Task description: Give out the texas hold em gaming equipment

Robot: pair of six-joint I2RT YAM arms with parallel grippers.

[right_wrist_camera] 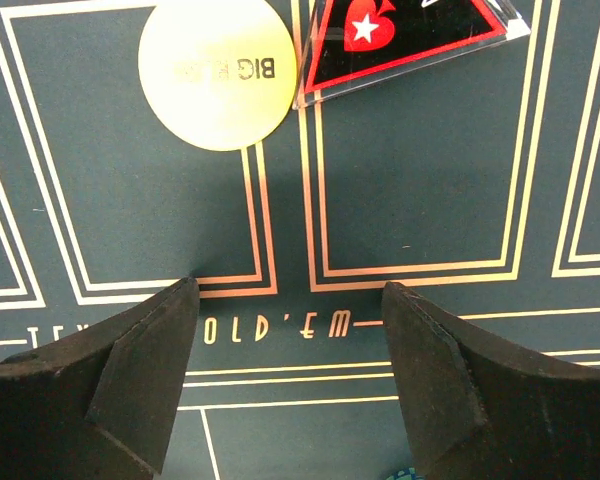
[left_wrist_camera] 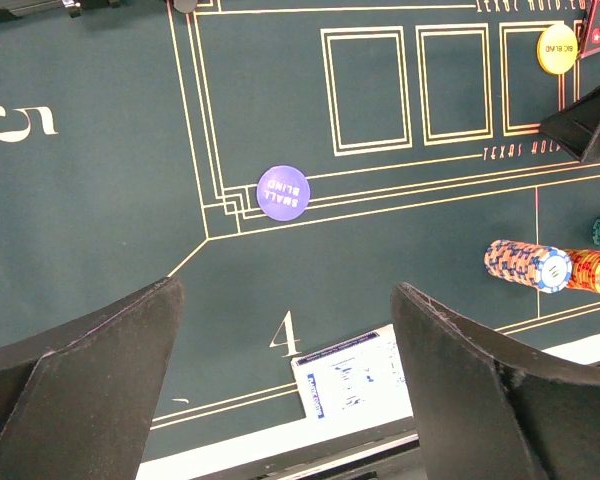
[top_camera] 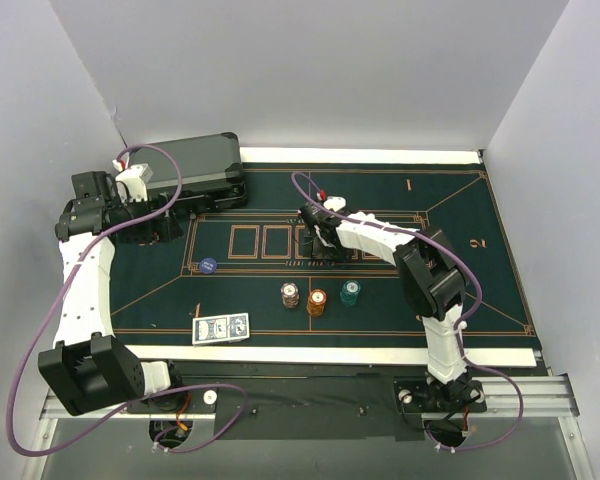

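Observation:
A deck of blue-backed cards (top_camera: 221, 328) lies at the mat's near edge; in the left wrist view (left_wrist_camera: 355, 385) it sits low between my fingers. A blue "small blind" chip (top_camera: 208, 266) (left_wrist_camera: 282, 192) lies on the mat. Red (top_camera: 290, 295) (left_wrist_camera: 528, 265), orange (top_camera: 318, 301) (left_wrist_camera: 598, 270) and teal (top_camera: 351, 292) chip stacks stand mid-mat. A yellow "big blind" chip (right_wrist_camera: 218, 70) (left_wrist_camera: 557, 48) lies beyond my right gripper (top_camera: 320, 245) (right_wrist_camera: 290, 300), which is open, empty and low over the mat. My left gripper (top_camera: 158, 226) (left_wrist_camera: 285, 300) is open and empty, above the mat's left side.
The dark grey hard case (top_camera: 195, 168) stands at the back left, just behind my left wrist. A black and red triangular marker (right_wrist_camera: 405, 35) lies next to the yellow chip. The green mat (top_camera: 460, 280) covers the table, with grey walls around it.

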